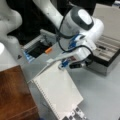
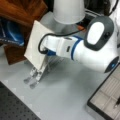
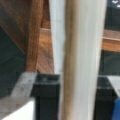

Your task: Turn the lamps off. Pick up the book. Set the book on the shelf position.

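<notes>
The book (image 1: 58, 92) is a thin white pad with binding holes along its left edge, held tilted in my gripper, lifted off a small clear stand (image 2: 36, 73). In both front views my gripper (image 1: 62, 64) sits at the book's upper edge. In the wrist view the book (image 3: 82, 50) runs edge-on between the two black fingers (image 3: 46, 95), and the gripper (image 3: 75, 96) is shut on it. The shelf position, a dark reddish-brown wooden block (image 1: 15, 95), stands at a front view's bottom left, beside the book. It also shows behind the book (image 2: 22, 10). A white lampshade (image 2: 68, 11) stands behind the arm.
A grey hinged case (image 1: 110, 50) with compartments lies open at a front view's right, also seen at the bottom right (image 2: 107, 100). A grey open box (image 1: 37, 48) with an orange piece sits behind the book. A blue object (image 2: 10, 32) lies under the wood.
</notes>
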You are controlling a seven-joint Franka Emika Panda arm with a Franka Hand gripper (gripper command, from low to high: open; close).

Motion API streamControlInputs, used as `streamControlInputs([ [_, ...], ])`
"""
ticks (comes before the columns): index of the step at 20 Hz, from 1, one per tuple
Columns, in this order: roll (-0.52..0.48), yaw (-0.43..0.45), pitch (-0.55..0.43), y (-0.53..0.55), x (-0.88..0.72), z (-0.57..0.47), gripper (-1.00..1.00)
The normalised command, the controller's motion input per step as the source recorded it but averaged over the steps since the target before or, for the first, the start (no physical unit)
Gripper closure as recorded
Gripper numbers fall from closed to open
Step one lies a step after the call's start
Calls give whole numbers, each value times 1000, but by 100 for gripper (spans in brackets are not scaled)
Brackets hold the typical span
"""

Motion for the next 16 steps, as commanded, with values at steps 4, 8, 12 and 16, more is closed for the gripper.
streamControlInputs([
  [4, -192, -260, 133, 185, 306, 438, 100],
  [8, -156, -245, 111, 154, 278, 479, 100],
  [12, -123, -234, 63, 140, 227, 399, 100],
  [16, -102, -227, 76, 162, 159, 380, 100],
])
